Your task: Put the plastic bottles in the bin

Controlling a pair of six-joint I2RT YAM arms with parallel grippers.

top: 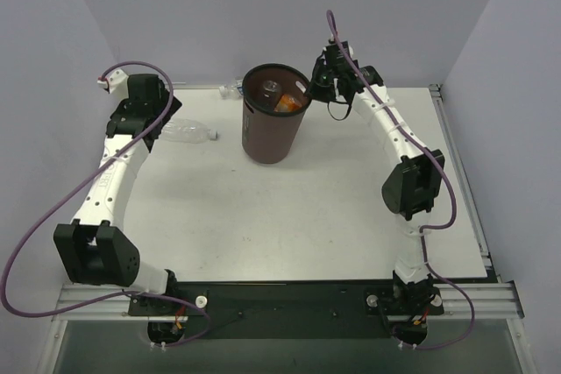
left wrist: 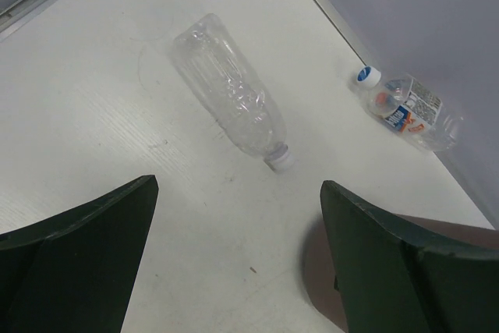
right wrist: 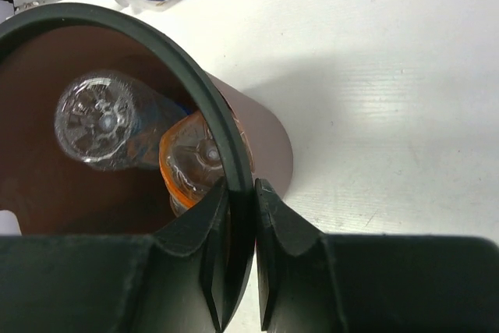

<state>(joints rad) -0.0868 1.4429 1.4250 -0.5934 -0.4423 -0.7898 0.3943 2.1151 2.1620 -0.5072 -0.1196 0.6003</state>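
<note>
Right gripper [right wrist: 242, 189] is pinched down narrow on the bin's [right wrist: 117, 13] thin black rim, one finger inside the wall and one outside, at the right side of the bin up near the table's [top: 351, 208] far edge. Look past the fingers into the bin and you've got two bottles in there already: a clear bottle [right wrist: 101, 118] standing with its ribbed base facing up, and an orange bottle [right wrist: 195, 161] tucked against the wall right by the clamped spot. The bin itself is dark brown, upright, roughly mid-way along the far edge. Just behind it on the left, right by the far edge, lies the blue-labelled bottle [left wrist: 405, 111] on its side, white and blue cap [left wrist: 365, 76] on. The label is blue and white with a bit of orange, plus a panel of fine print, but it's all too blurry for me to read a brand. Over toward the far-left corner the left gripper [left wrist: 239, 185] hangs with its jaws spread wide, gripping nothing, above the table. Just in front of it lies the second clear bottle [left wrist: 230, 95], no label, on its side with its white cap [left wrist: 278, 157] pointing toward the bin, well apart from the labelled one.
</note>
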